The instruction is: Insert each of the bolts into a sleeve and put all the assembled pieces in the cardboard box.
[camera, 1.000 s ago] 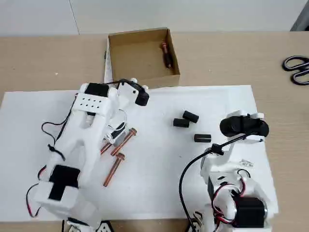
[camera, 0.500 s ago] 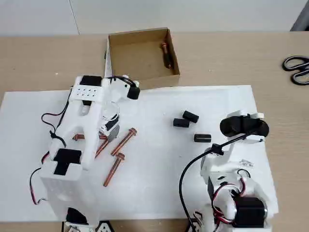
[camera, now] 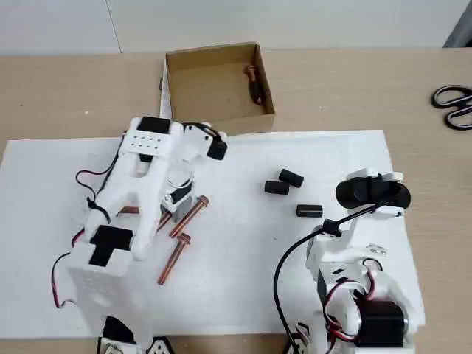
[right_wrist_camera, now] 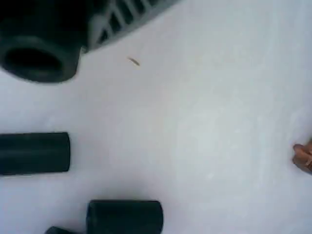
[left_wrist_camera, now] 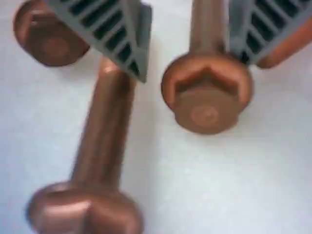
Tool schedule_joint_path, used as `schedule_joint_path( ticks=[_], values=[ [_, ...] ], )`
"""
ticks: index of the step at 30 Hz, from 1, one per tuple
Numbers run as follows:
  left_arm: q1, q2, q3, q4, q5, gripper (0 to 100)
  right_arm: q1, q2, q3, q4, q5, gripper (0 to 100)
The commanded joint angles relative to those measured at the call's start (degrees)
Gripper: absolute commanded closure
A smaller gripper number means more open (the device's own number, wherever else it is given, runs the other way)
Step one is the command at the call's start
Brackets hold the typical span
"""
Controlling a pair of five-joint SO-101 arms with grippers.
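Several copper bolts [camera: 190,216] lie on the white sheet under my left arm. My left gripper [left_wrist_camera: 190,44] is open and low over them, its grey fingers [left_wrist_camera: 114,29] on either side of one bolt [left_wrist_camera: 207,95]; another bolt [left_wrist_camera: 97,161] lies just beside it. Three black sleeves [camera: 291,177] rest mid-sheet, also close by in the right wrist view as sleeves [right_wrist_camera: 34,153]. My right gripper [right_wrist_camera: 73,34] holds a further sleeve [right_wrist_camera: 34,58], hollow end showing. The cardboard box [camera: 184,96] at the back holds one assembled piece [camera: 254,82].
The white sheet [camera: 243,295] covers most of the wooden table. Black scissors [camera: 453,103] lie at the far right edge. The right arm's base [camera: 361,295] stands at the front right, with a black cable looping beside it.
My left arm shifted slightly left and back, then returned to the right, still over the bolts. The right arm, the sleeves and the box have stayed put.
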Motion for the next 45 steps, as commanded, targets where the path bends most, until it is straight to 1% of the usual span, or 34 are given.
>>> schedule_joint_path(
  ticks=[1,8,14,21,23,26,32,34,38,41,45],
  values=[
    [0.35,-0.44,-0.48,0.7,-0.09,89,0.4,-0.57,-0.35,-0.75,-0.62,99.5],
    [0.09,-0.35,0.22,0.44,-0.09,89,0.4,-0.57,-0.44,-0.75,-0.62,99.5],
    [0.18,-0.35,4.09,-2.11,-0.09,89,0.4,-0.57,-0.44,-0.75,-0.62,99.5],
    [0.09,-0.35,4.18,-2.29,-0.09,89,0.4,-0.57,-0.44,-0.75,-0.62,99.5],
    [0.09,-0.35,4.18,-2.81,-0.09,92,0.4,-0.57,-0.44,-0.75,-0.62,99.5],
    [0.09,0.18,4.18,-2.99,-0.09,99,0.4,-0.57,-0.44,-0.75,-0.62,99.5],
    [0.09,5.89,4.0,-2.64,-0.09,99,0.4,-0.57,-0.44,-0.75,-0.62,99.5],
    [0.09,5.98,3.91,-2.64,-0.09,99,0.4,-0.57,-0.44,-0.75,-0.62,99.5],
    [0.18,1.41,3.91,-2.29,0.0,99,0.4,-0.57,-0.53,-0.75,-0.62,99.5],
    [0.79,-4.66,3.03,0.35,0.0,99,0.4,-0.57,-0.7,-0.75,-0.62,99.5],
    [1.32,-13.1,-0.4,3.16,3.87,99,0.4,-0.57,-0.79,-1.01,-0.62,99.5]
  ],
)
